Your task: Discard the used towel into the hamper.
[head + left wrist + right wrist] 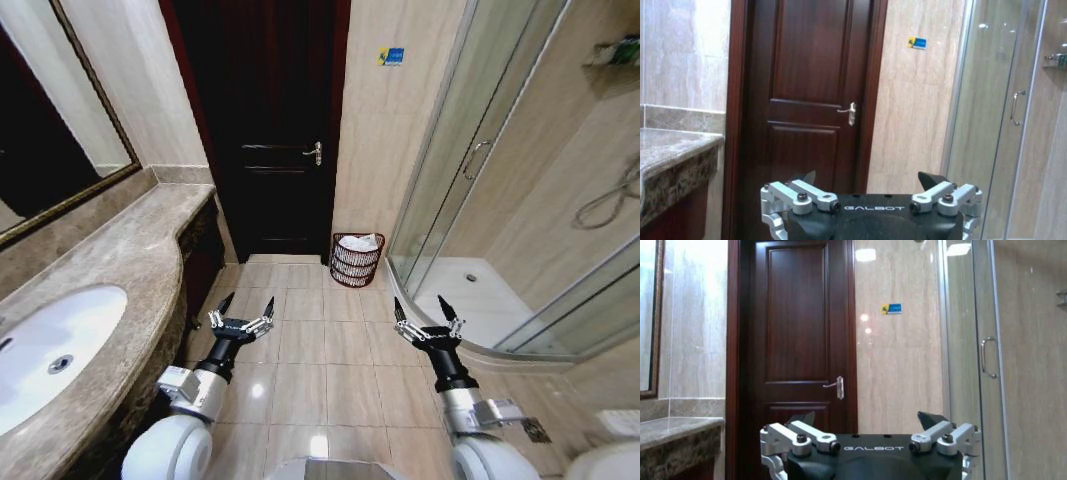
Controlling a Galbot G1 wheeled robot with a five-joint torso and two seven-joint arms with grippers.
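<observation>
As both arms hover empty, left end effector (241,305) and right end effector (428,305) spread, the round red-brown wire hamper (357,260) stands ahead by the dark door (265,120), nearer the right.

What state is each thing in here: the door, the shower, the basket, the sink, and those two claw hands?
Door: shut.
Shower door: open.
Hamper: upright on the floor by the door, something white inside.
Sink: empty, tap not running.
Left gripper: jaws open, holding nothing, over the floor.
Right gripper: jaws open, holding nothing, over the floor.
</observation>
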